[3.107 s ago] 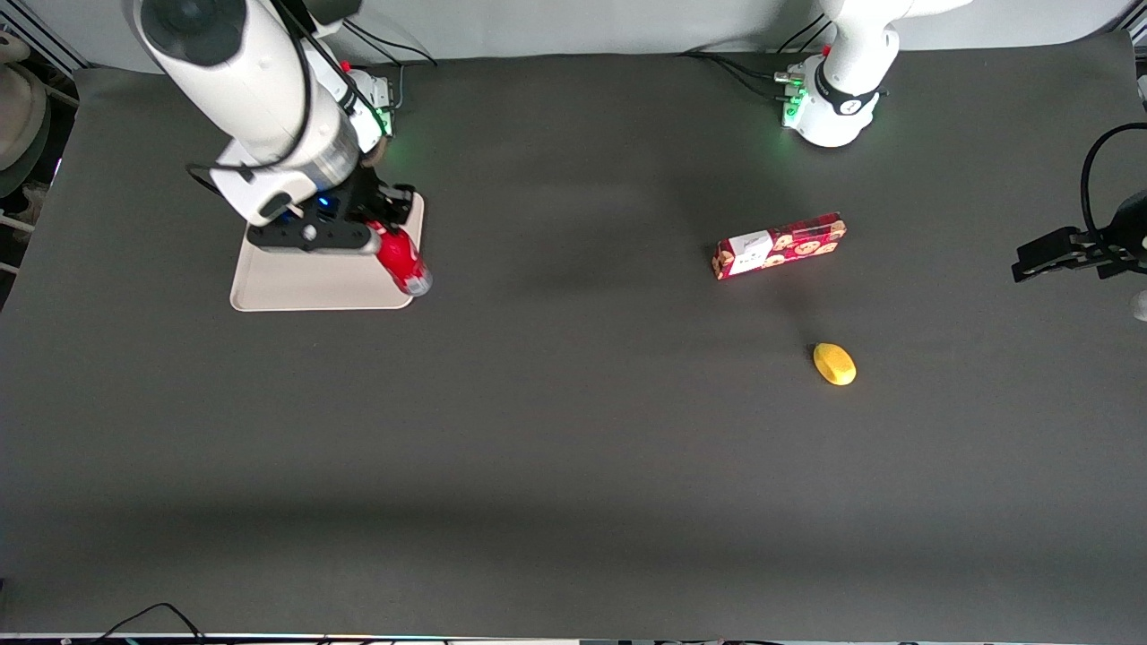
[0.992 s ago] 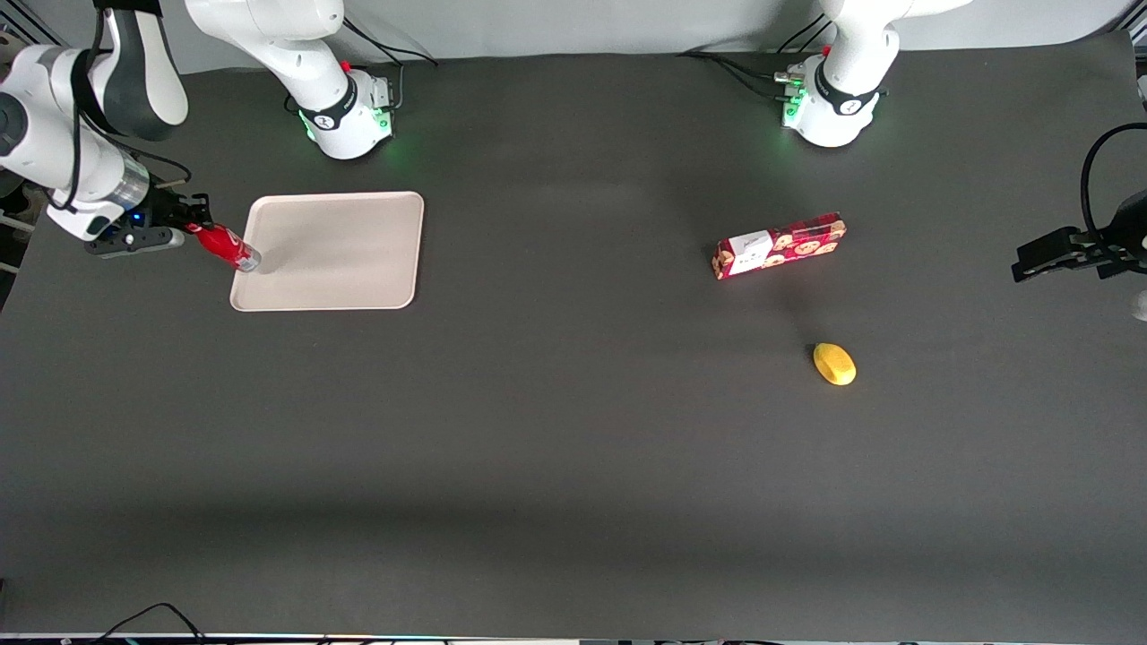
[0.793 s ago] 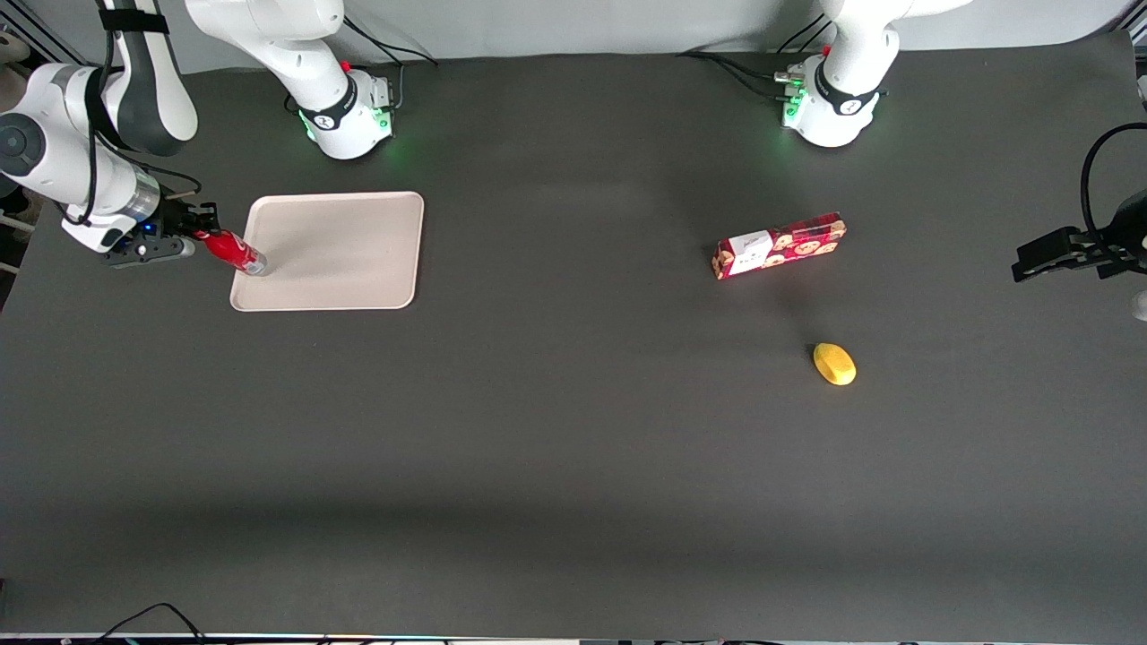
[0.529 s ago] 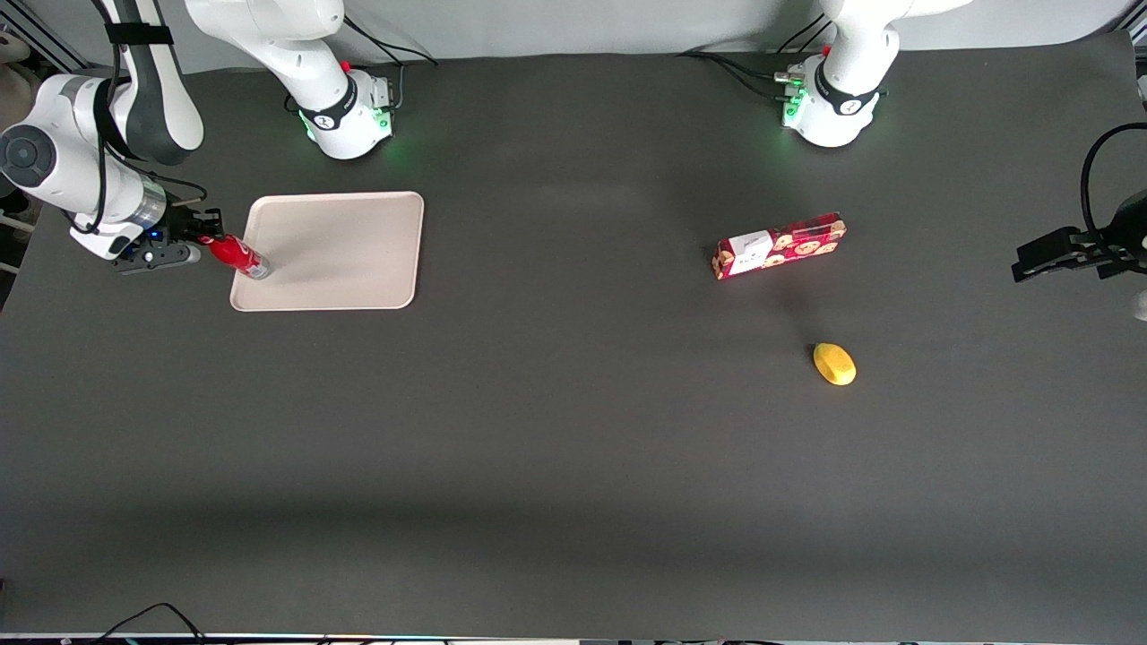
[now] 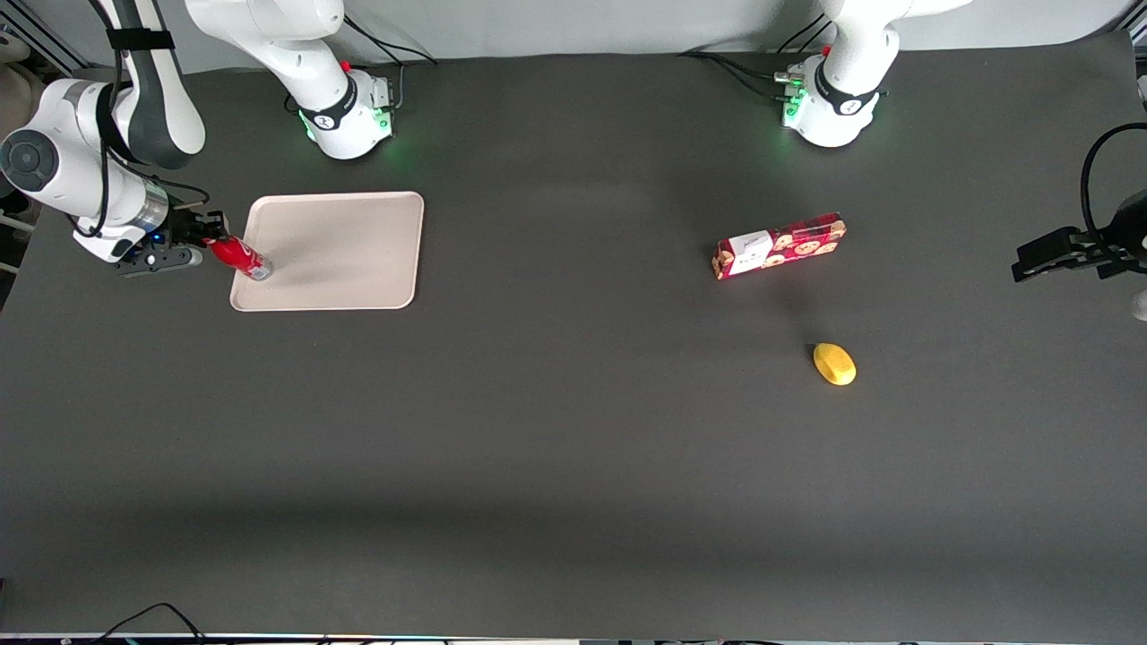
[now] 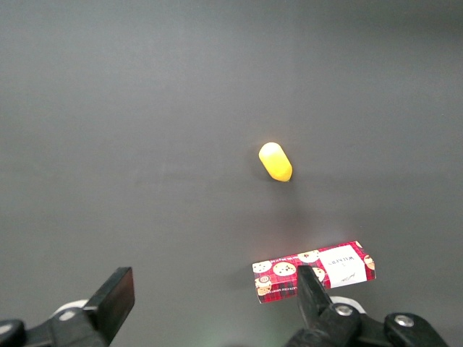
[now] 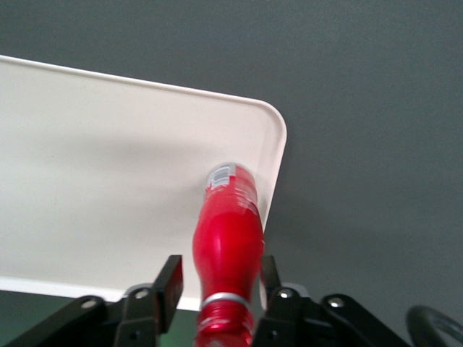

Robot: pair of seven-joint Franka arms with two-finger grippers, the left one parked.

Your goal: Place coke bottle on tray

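Coke bottle [image 7: 227, 242], being released by the end effector [image 5: 208, 242], stands on the tray [image 5: 340, 260] (barely inside the rim); finish opening, then back away.

The tray [image 5: 340, 260] lies on the surface [image 5: 556, 430] toward the working arm's end. The tool [image 5: 208, 242] is at the tray's edge, with the bottle [image 5: 240, 256] standing just inside its rim. The box [image 5: 778, 245] and lemon [image 5: 834, 365] lie toward the parked arm's end, the lemon nearer the camera.

My tool [image 5: 211, 240] is releasing the bottle [image 5: 238, 255] at the tray [image 5: 358, 260] edge; bottle standing on the tray. Box [image 5: 778, 245] and lemon [image 5: 834, 364] lie well apart, toward the parked arm's end.
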